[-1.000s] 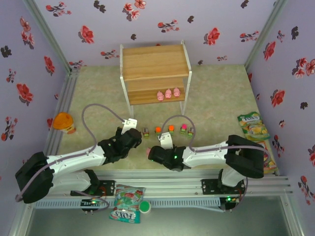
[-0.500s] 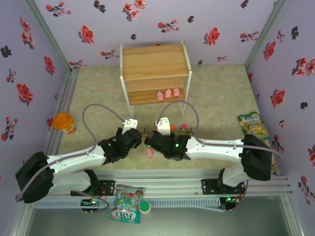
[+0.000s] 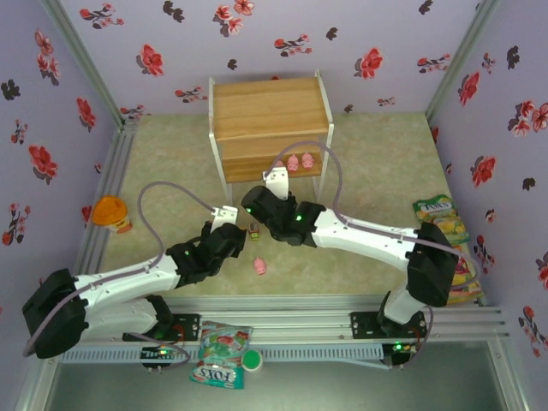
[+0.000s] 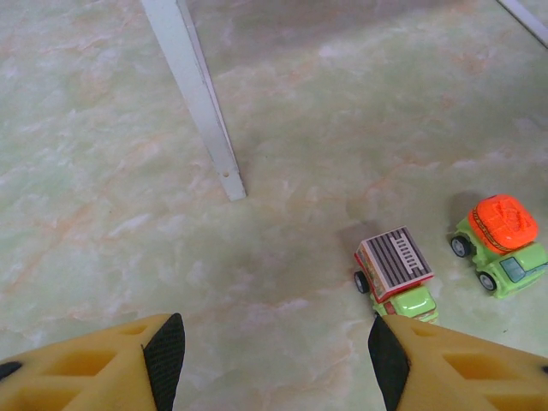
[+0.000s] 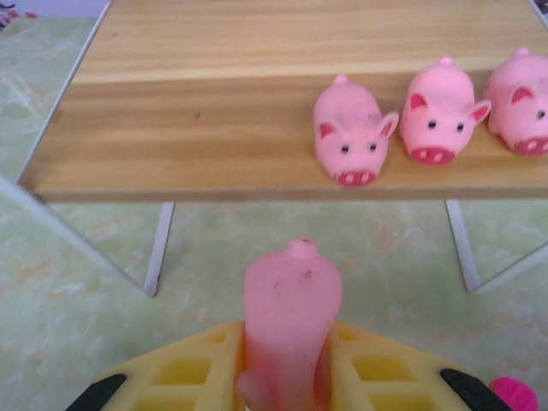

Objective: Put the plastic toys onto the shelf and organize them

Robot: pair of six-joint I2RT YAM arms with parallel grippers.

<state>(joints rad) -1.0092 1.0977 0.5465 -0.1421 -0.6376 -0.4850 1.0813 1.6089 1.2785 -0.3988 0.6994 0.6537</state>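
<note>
Pink pig (image 5: 291,300) is sitting pinched between the yellow fingers of the right gripper (image 5: 287,372), low in the centre of the wrist frame and in front of the shelf (image 5: 214,128). We are seeing the right arm (image 3: 368,240) lying stretched from lower right toward the shelf's lower board, where three pigs (image 5: 351,137) are standing in a row at the right. The left gripper (image 4: 276,360) is hovering spread above the floor (image 4: 103,214), with a grey-topped car (image 4: 396,274) and an orange-topped car (image 4: 501,240) lying near its right finger.
</note>
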